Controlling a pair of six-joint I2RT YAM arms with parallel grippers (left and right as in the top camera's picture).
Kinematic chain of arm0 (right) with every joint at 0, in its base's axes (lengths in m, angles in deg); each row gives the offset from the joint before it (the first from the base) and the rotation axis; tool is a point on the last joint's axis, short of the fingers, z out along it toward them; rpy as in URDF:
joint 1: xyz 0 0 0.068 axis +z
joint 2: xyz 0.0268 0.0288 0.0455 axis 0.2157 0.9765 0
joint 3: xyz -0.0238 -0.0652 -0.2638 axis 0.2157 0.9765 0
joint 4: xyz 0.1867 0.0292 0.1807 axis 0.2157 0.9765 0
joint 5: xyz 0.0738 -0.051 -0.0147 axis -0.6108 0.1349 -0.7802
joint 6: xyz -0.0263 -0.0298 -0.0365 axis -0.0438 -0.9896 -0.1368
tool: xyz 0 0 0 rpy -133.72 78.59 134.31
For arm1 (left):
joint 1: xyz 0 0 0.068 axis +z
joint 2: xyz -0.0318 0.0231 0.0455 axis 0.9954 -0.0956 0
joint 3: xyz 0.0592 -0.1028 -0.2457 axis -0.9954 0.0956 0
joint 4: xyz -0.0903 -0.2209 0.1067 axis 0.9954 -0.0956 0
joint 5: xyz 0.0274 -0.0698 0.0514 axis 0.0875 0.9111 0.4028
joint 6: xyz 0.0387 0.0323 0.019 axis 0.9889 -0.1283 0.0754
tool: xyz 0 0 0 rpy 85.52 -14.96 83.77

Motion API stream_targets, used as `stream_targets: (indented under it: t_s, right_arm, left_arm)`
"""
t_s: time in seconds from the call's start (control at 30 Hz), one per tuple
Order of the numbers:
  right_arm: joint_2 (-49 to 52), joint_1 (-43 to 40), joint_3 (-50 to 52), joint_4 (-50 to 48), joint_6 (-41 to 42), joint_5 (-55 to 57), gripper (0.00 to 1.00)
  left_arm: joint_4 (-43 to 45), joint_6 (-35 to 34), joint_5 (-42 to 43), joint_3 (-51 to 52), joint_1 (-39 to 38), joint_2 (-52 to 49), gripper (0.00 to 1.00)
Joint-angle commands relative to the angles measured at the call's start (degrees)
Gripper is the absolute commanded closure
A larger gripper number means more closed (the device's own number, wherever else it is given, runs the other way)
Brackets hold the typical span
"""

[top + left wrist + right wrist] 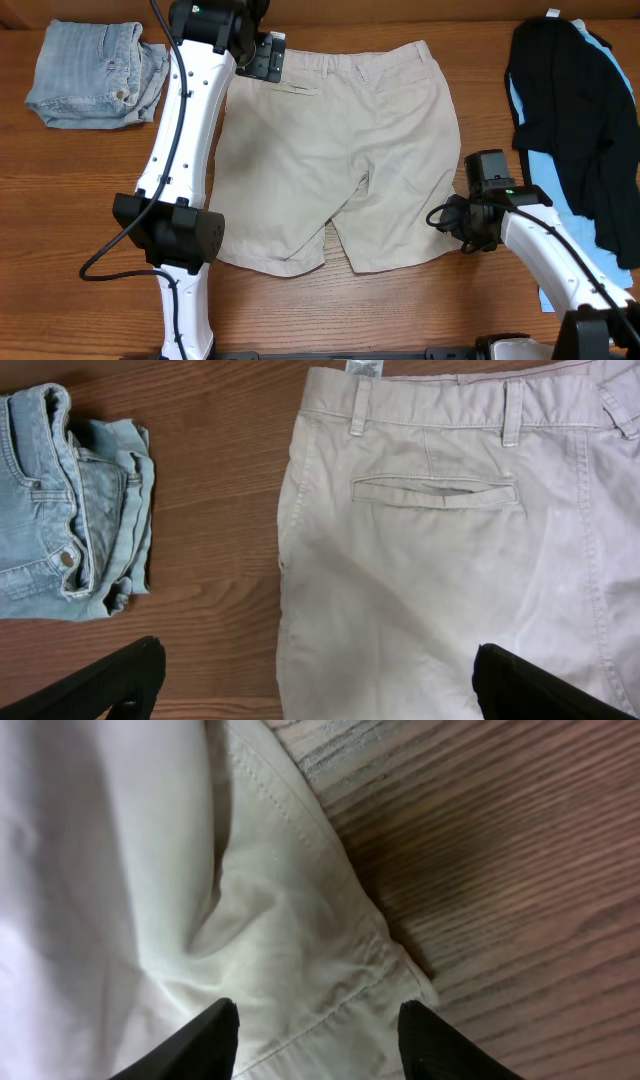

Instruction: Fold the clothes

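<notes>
Listing from the robot's edge of the table outward.

1. Right gripper: low over the hem corner of the nearer leg of the khaki shorts. Its fingers stand apart astride the bunched hem with cloth between them and no pinch visible. Bare wood lies just outboard.
2. Khaki shorts: spread flat at mid-table, back side up. The long axis runs near to far, with both leg hems toward the robot and the waistband at the far edge. From the right jaws the body of the garment lies inward and away.
3. Left gripper: above the far left part of the shorts, near the waistband. Its jaws are spread wide and hold nothing.
4. Denim shorts: folded, far left, apart from the khaki pair.
5. Black garment: heaped over a light-blue garment, far right.

Judgement: the right arm is nearer the hem and the left arm nearer the waistband, so the coming fold likely turns on that near-to-far axis.
</notes>
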Motion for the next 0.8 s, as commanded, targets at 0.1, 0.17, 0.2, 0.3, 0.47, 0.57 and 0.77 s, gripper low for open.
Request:
stream_targets:
  t_s: [0.1, 0.17, 0.2, 0.3, 0.47, 0.57, 0.77]
  right_arm:
    - [2.8, 0.0, 0.3, -0.7, 0.4, 4.1, 0.48]
    - [3.4, 0.0, 0.3, -1.0, 0.4, 4.7, 0.57]
    - [3.6, 0.0, 0.3, -1.3, 0.5, 4.7, 0.62]
    - [3.6, 0.0, 0.3, -2.0, 0.5, 4.8, 0.82]
    - [3.6, 0.0, 0.3, -1.9, 2.6, 7.0, 0.93]
    - [3.6, 0.0, 0.3, -1.9, 2.9, 7.1, 0.96]
    - [3.6, 0.0, 0.3, -2.1, 2.9, 7.1, 0.96]
  left_arm:
    - [-0.3, 0.9, 0.7, 0.3, 0.4, 1.0, 0.01]
    - [-0.5, 0.9, 0.7, 0.3, 0.4, 1.0, 0.00]
    - [-0.5, 0.9, 0.7, 0.3, 0.4, 1.0, 0.00]
    - [-0.5, 0.9, 0.6, 0.3, 0.4, 1.0, 0.00]
    - [-0.5, 0.9, 0.6, 0.3, 0.4, 1.0, 0.00]
    - [-0.5, 0.9, 0.6, 0.3, 0.4, 1.0, 0.00]
    - [-0.5, 0.9, 0.6, 0.3, 0.4, 1.0, 0.00]
